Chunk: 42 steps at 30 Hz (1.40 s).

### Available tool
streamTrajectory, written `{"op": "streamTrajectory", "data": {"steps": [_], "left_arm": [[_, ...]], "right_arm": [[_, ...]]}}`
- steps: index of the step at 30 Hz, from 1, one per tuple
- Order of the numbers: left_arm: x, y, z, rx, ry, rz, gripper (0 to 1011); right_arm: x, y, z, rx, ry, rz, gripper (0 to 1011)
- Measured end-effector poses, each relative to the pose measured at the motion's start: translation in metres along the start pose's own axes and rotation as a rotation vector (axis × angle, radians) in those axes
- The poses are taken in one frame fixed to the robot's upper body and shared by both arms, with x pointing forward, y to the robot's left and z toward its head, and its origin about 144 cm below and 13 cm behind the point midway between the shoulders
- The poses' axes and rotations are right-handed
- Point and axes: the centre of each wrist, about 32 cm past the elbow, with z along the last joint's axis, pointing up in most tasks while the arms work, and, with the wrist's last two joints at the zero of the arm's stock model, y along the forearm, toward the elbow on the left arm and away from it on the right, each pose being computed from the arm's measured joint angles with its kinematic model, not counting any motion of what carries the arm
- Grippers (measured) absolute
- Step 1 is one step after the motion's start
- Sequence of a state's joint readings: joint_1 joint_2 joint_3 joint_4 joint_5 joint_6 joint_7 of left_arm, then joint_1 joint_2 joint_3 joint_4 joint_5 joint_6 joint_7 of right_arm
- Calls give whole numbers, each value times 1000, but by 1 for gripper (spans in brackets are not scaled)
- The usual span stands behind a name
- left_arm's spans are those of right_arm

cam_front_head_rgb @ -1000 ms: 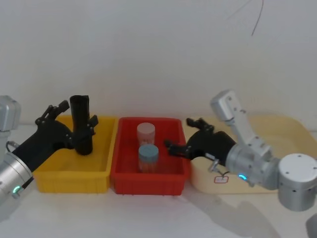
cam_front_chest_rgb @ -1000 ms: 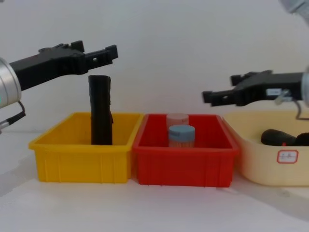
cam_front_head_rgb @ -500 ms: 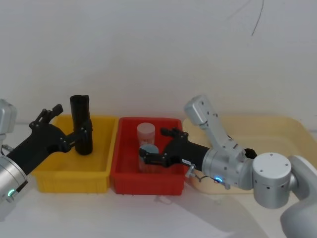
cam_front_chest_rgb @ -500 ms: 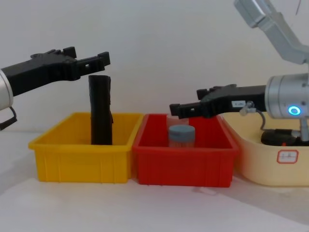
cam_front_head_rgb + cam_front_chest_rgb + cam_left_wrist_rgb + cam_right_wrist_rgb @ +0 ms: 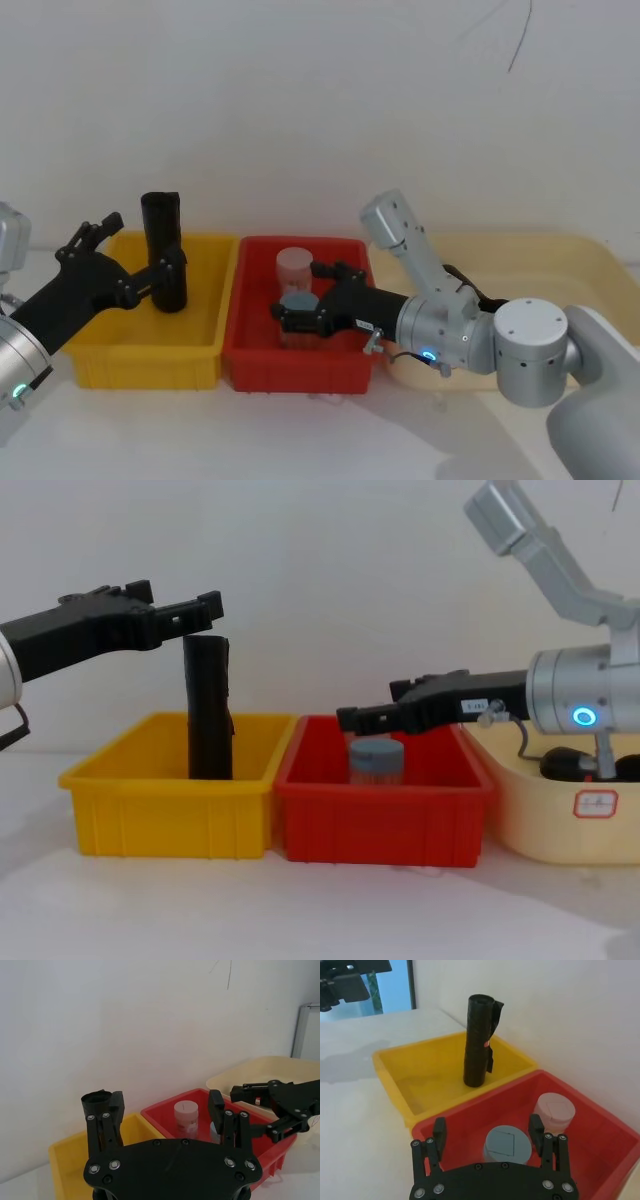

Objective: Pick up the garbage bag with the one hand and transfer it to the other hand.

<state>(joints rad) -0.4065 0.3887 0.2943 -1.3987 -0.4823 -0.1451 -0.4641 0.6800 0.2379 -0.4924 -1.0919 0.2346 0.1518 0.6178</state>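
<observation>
The garbage bag [image 5: 163,252] stands upright in the yellow bin [image 5: 100,345], ready to be taken from the side. The left hand [image 5: 135,262] hovers spread around its top, touching nothing. The right hand [image 5: 312,297], also spread, waits over the red bin [image 5: 250,352], which holds two jars [image 5: 297,290].

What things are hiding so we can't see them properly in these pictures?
- Bottom of the garbage bag: in the chest view the yellow bin wall hides where it stands.
- Pale jar: in the chest view the grey-lidded jar and the right pincer cover it.
- Dark things in the cream tub: in the chest view, cut off by the picture's edge and the right arm.
- Left pincer: open above the bag, not touching it.
</observation>
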Motion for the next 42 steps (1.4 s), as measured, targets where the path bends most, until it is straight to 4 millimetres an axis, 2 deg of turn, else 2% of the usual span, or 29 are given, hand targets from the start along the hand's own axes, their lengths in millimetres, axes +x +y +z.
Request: {"op": "streamTrajectory", "data": {"steps": [21, 42], "left_arm": [[0, 1, 0, 3, -1, 3, 1000], [0, 1, 0, 3, -1, 3, 1000]], "right_arm": [[21, 15, -19, -40, 55, -5, 1001], [28, 18, -19, -96, 40, 5, 1001]]}}
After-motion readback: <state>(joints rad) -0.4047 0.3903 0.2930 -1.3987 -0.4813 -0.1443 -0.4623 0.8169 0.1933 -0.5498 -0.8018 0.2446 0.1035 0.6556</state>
